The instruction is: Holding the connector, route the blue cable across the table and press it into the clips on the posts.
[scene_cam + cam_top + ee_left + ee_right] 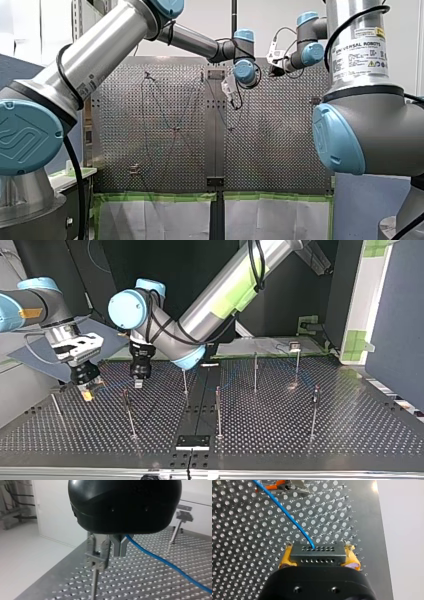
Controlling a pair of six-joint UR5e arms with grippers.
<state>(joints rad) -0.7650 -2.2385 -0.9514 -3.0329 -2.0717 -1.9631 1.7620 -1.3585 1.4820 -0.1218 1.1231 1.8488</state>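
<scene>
Table [165, 160] is filling the middle of the front view. My left gripper [231, 92] is hanging over the far middle and my right gripper [274, 62] is hovering just to its right, a little farther off. I cannot tell from here how either pair of fingers is standing.

In the top view my right gripper [88, 389] is working at the far left and my left gripper [138, 383] is hanging just right of it, above a thin post [129, 412]; more posts are standing across the table toward the right.

In the left wrist view the metal fingers [120, 547] are sitting together, and the blue cable [162, 561] is coming out from them and running away low over the holes. A forked clip [96, 560] is waiting just beside the fingers; the cable is not yet lying in it.

In the right wrist view the yellow pads [285, 558] are clamping the connector [316, 553] by its two ends. The cable is leaving its far face and heading off toward an orange-and-metal piece [280, 486].

The cable is looking light, limp and smooth, so it is likely to sag unless kept taut. The hard connector body seems the safest place to grip, not the thin joint where the wire enters. Near a clip, pinching the cable close by is probably giving the best control.
</scene>
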